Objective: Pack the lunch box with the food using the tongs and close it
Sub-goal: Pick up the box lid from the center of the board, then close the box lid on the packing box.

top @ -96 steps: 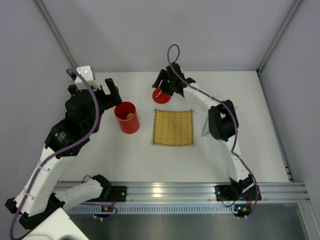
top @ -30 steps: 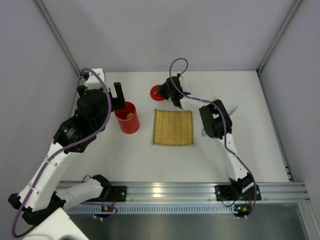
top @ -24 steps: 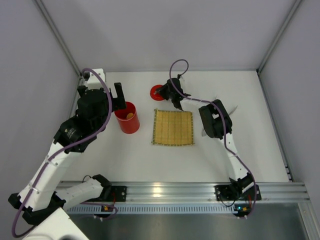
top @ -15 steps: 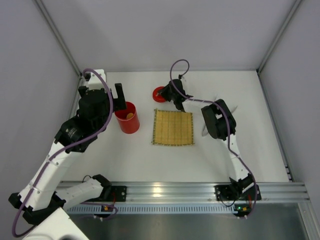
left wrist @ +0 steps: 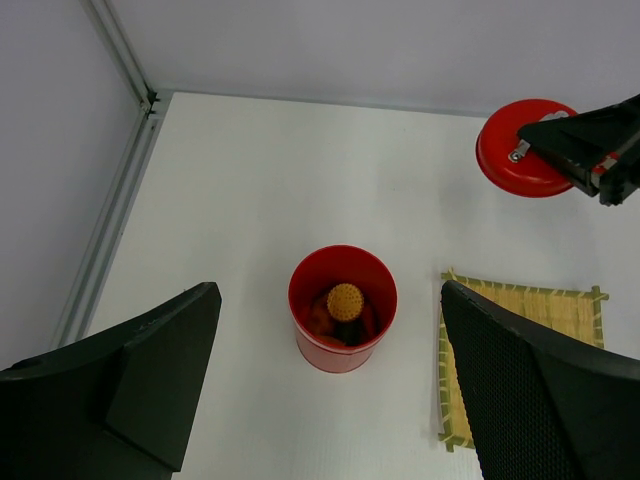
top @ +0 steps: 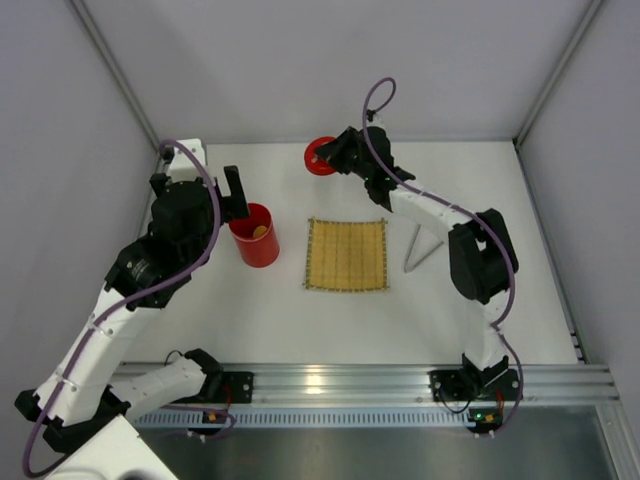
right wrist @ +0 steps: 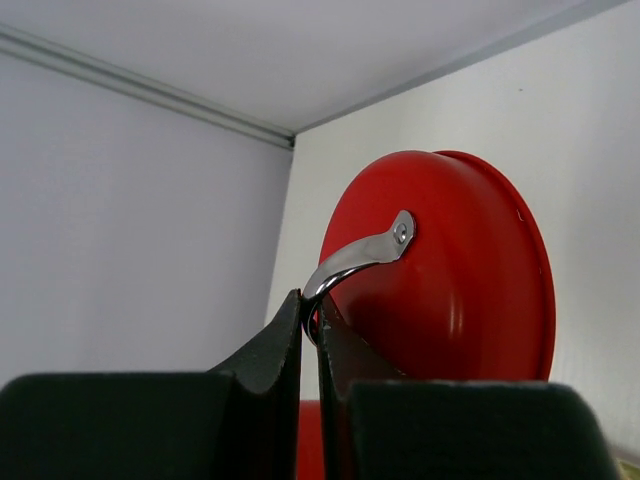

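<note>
Food [left wrist: 345, 302] is mostly hidden inside the lunch box [left wrist: 340, 345] near the worktop's [top: 300, 310] left edge. The lid [right wrist: 450, 290] is pinched at its handle by the closed right gripper [right wrist: 310, 318] and has been raised since earlier, seemingly airborne. The left gripper [left wrist: 330, 290] is spread wide, empty.

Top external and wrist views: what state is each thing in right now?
lunch box: upright, open, food inside.
lid: off the box, tilted, held by its handle.
tongs: lying on the table, unheld.
bamboo mat: flat, bare.
left gripper: open, holding nothing.
right gripper: shut on the lid's handle.
</note>
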